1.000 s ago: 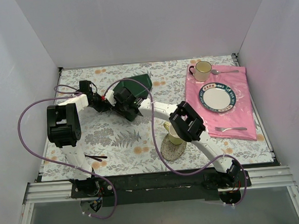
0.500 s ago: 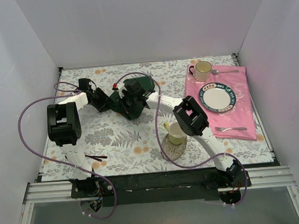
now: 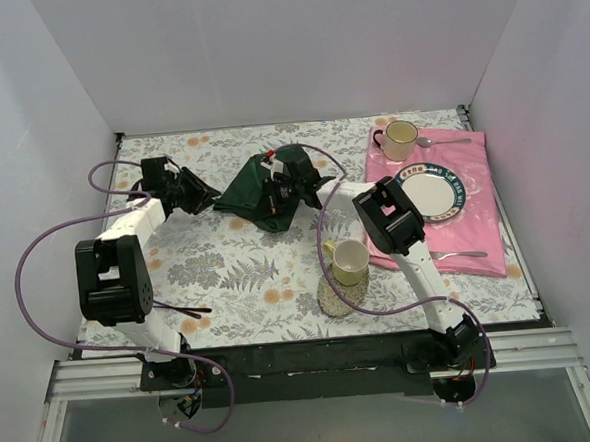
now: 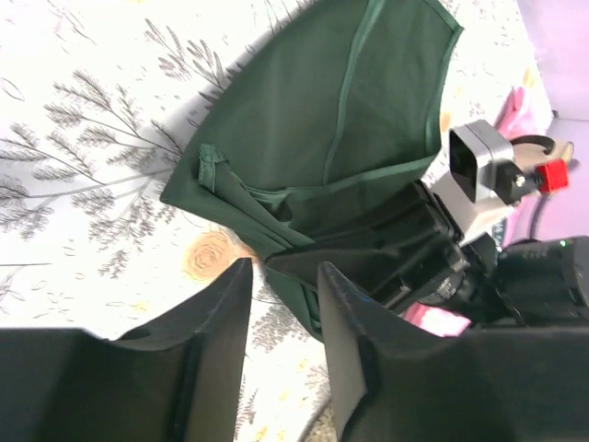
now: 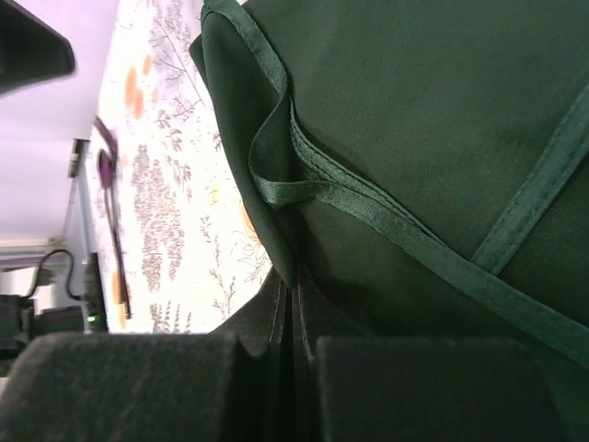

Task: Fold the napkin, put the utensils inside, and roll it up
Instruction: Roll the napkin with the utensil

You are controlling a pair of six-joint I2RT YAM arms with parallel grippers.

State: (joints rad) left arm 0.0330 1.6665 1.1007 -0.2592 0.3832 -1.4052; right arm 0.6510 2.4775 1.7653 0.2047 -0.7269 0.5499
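Top external view: napkin [image 3: 243, 189] sits partly folded on the bench [image 3: 228, 275], right pincer [image 5: 294, 304] clamped on its edge, left pincer [image 4: 285, 276] half-open, empty, just beside; nothing placed inside or rolled yet.

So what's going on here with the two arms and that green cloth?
The right gripper is pinched shut on a folded edge of the dark green napkin, which lies partly folded on the flowered table. The left gripper is open just beside the napkin, holding nothing. No utensil shows on the napkin.
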